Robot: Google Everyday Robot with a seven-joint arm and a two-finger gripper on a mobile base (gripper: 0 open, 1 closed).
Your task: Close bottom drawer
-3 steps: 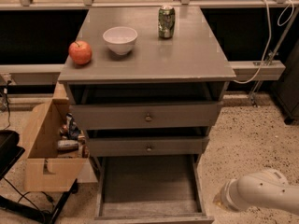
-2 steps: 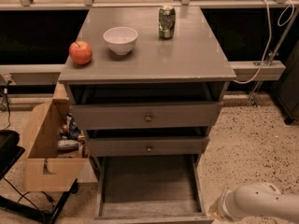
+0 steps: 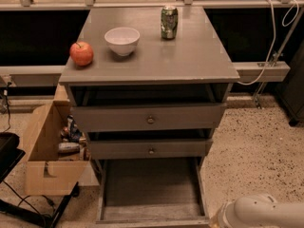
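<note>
The bottom drawer (image 3: pixel 151 188) of the grey cabinet is pulled far out. Its long shallow tray is empty, and its front (image 3: pixel 152 221) lies along the lower edge of the view, with the knob hidden. My gripper (image 3: pixel 219 219) is at the end of the white arm (image 3: pixel 266 213) in the bottom right corner. It is low, just beside the right end of the drawer's front. I cannot tell whether it touches the drawer.
The top drawer (image 3: pixel 150 119) and the middle drawer (image 3: pixel 151 150) stand slightly out. On the cabinet top (image 3: pixel 190 56) are a red apple (image 3: pixel 81 53), a white bowl (image 3: pixel 122 40) and a green can (image 3: pixel 168 22). An open cardboard box (image 3: pixel 45 156) with clutter stands to the left.
The white arm has moved left and lower, from the floor at the right to the right end of the bottom drawer's front. The drawer has not moved.
</note>
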